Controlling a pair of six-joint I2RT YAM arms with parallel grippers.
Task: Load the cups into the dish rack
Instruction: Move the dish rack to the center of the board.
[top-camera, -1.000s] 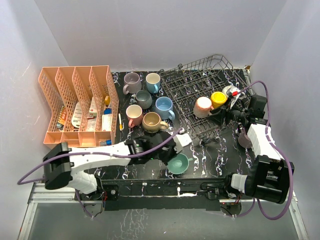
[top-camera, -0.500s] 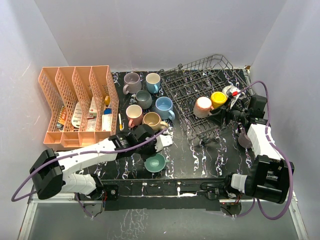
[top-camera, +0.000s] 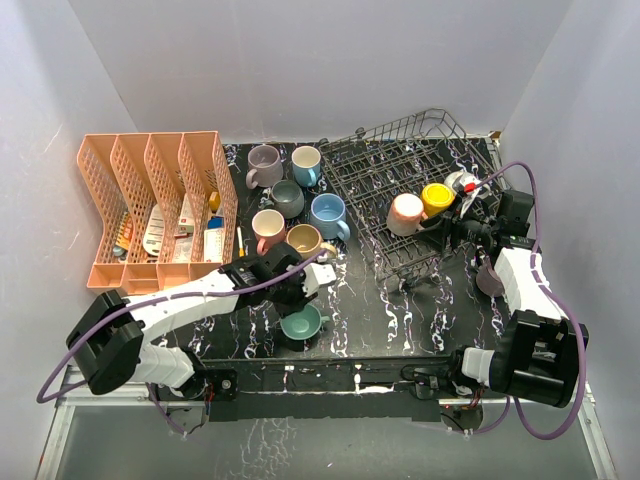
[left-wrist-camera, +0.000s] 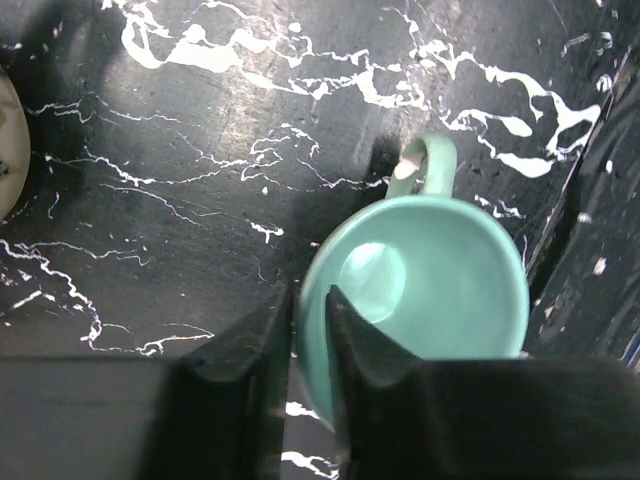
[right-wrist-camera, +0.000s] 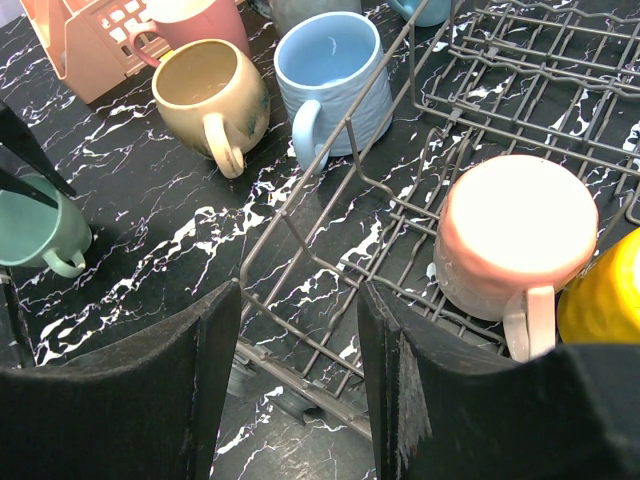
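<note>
A green cup (top-camera: 303, 322) stands upright on the black marbled table, handle to the right. My left gripper (left-wrist-camera: 310, 292) is letting go of its rim (left-wrist-camera: 430, 290), one finger inside and one outside. Several more cups stand behind it: mauve (top-camera: 263, 165), white-and-blue (top-camera: 306, 163), grey (top-camera: 288, 197), blue (top-camera: 328, 213), pink (top-camera: 268, 229) and tan (top-camera: 303, 241). The dish rack (top-camera: 400, 160) holds an upturned pink cup (top-camera: 405, 213) and a yellow cup (top-camera: 436, 198). My right gripper (right-wrist-camera: 298, 295) hangs open over the rack's wires (right-wrist-camera: 330, 250), with nothing between its fingers.
An orange divided organiser (top-camera: 150, 210) with small items fills the left of the table. The rack takes up the back right. The right arm's body (top-camera: 520, 290) lies along the table's right edge.
My left arm has carried the green cup leftward along the near side of the table and brought it down upright. The right arm has not moved.
</note>
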